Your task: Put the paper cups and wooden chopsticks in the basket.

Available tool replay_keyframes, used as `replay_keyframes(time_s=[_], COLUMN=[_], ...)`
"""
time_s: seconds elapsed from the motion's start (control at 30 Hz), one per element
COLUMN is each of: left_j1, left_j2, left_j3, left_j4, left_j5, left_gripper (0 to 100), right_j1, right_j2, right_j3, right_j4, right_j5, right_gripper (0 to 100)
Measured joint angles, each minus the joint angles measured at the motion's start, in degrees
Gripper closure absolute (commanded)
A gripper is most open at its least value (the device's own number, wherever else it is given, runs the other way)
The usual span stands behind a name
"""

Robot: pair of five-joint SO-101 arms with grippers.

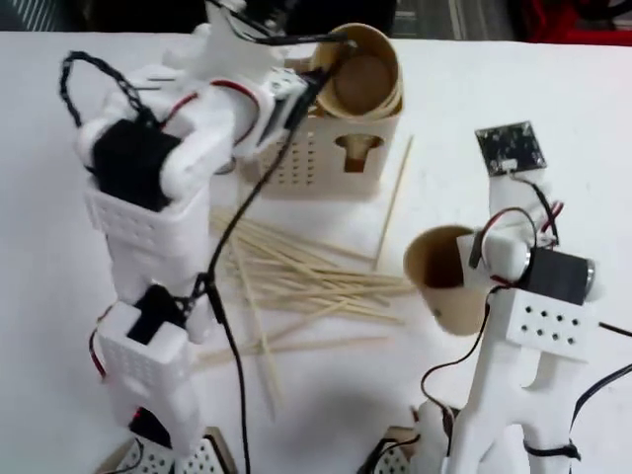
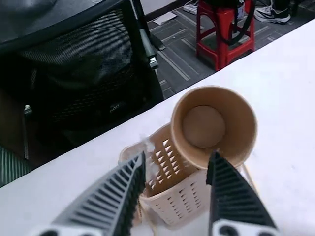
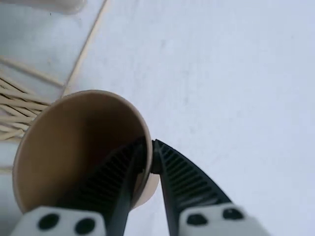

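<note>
**Basket and cups.** The stowed cup (image 1: 363, 81) is seen tilted in the top of the basket (image 1: 326, 158), and its inner bottom is visible through the mouth. The basket, cream and perforated, is placed near the far edge of the table (image 1: 583, 109), about midway along it.

**Chopsticks.** The chopsticks (image 1: 296, 281) are spread in a loose pile on the middle of the table, in front of the basket and outside it. A stray chopstick (image 1: 395, 197) is laid apart from the pile, just beside the basket's right side.

**Held cup.** The held cup (image 1: 442, 276) is found tilted between the pile and the table's right edge, its mouth visible from above. Whether it touches the table cannot be told. Its wall is clamped by the right gripper (image 3: 150, 147), with one finger set inside the rim and the other outside.

**Left gripper.** The left gripper (image 2: 178, 162) is held above the basket and the stowed cup, its fingers (image 2: 123, 191) spread apart.

**Arms and surroundings.** The left arm (image 1: 148, 217) is extended from the near edge toward the basket. The right arm (image 1: 533, 326) is stood by the near right corner. Beyond the far edge, a chair (image 2: 83, 83) and a red stool (image 2: 224, 29) are seen on the floor.
</note>
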Motion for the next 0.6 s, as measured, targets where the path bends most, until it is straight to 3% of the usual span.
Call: replay_keyframes(time_s=[0.27,0.6], left_j1=[-0.97,-3.08], left_j2=[-5.63,-24.53], left_j3=[3.08,29.71], left_j4=[0.0,0.0], left_j5=[0.0,0.0], left_gripper=[80,80], right_j1=[-2.02,-10.81], right_j2=[0.0,0.0], right_j3=[-12.75,-27.69], right_j4=[4.84,5.8], right_j5=[-0.44,-6.95], right_gripper=[98.1,98.1])
